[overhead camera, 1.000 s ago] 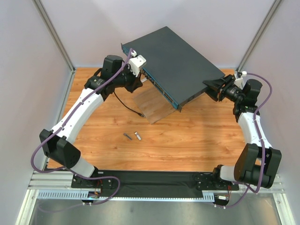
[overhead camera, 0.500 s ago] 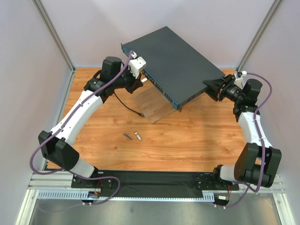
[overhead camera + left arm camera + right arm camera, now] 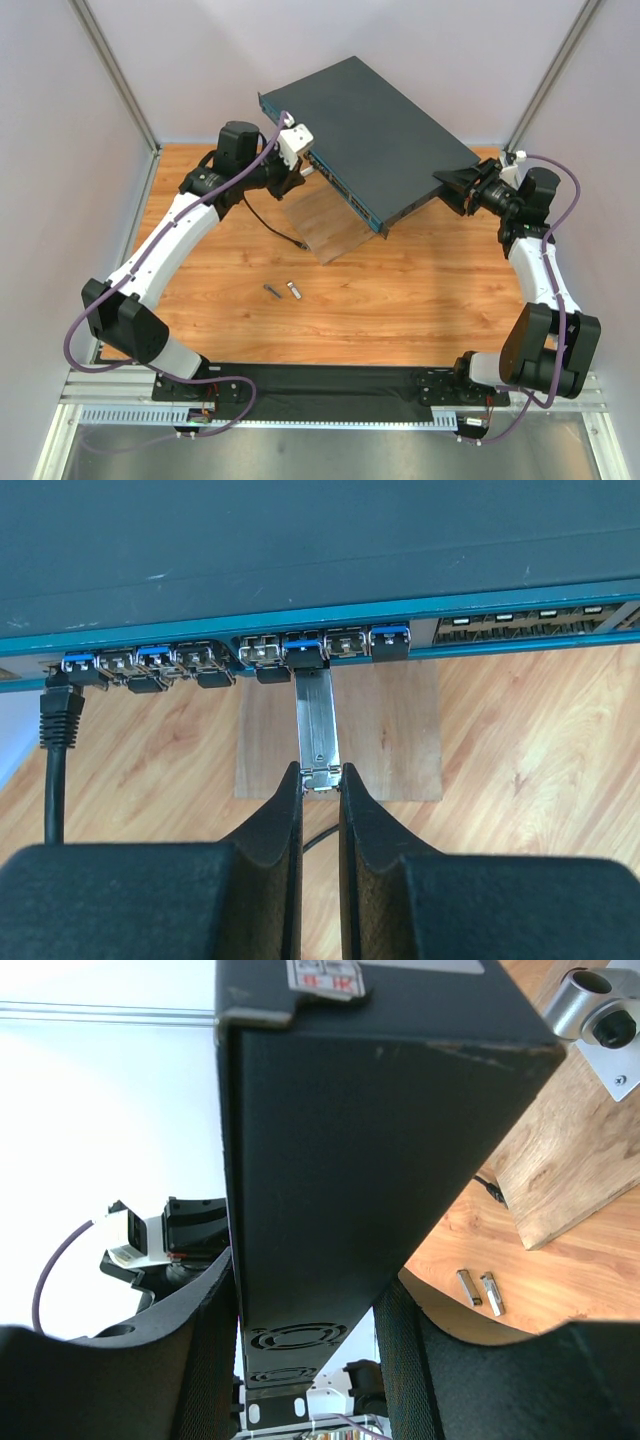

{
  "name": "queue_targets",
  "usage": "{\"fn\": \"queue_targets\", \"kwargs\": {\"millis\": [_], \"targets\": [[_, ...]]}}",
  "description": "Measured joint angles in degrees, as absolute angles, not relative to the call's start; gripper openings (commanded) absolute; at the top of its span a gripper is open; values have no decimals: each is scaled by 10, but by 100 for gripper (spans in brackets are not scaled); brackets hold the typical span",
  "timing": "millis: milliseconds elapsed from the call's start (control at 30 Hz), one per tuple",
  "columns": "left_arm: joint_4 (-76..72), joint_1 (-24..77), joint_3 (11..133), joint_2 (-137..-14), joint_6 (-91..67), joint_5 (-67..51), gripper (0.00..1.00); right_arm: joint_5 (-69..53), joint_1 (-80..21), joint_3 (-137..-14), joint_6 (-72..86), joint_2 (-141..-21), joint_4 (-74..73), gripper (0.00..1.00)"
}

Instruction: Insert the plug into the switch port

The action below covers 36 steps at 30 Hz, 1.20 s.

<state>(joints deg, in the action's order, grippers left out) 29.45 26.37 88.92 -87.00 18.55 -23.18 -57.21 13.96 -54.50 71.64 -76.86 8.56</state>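
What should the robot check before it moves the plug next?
1. The plug is pinched in the left gripper: ok, the fingers clamp its back end.
2. It lines up with the port: ok, it points straight in.
3. It is all the way in: not ok, most of it sticks out.
4. The right gripper holds the switch: ok, fingers on both sides of its end.
5. The black cable is out of the way: ok, plugged in several ports to the left.
6. How deep the tip sits: cannot tell.
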Motion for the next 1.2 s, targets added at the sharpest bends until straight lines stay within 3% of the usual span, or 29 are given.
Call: {"fn": "queue_targets", "kwargs": {"millis": [533,1200], "targets": [[325,260,914,-896,79,-250,0,-572,140,-547,714,-769,80,0],[287,261,914,-908,123,-252,0,-579,141,-550,707,-773,77,0]]}}
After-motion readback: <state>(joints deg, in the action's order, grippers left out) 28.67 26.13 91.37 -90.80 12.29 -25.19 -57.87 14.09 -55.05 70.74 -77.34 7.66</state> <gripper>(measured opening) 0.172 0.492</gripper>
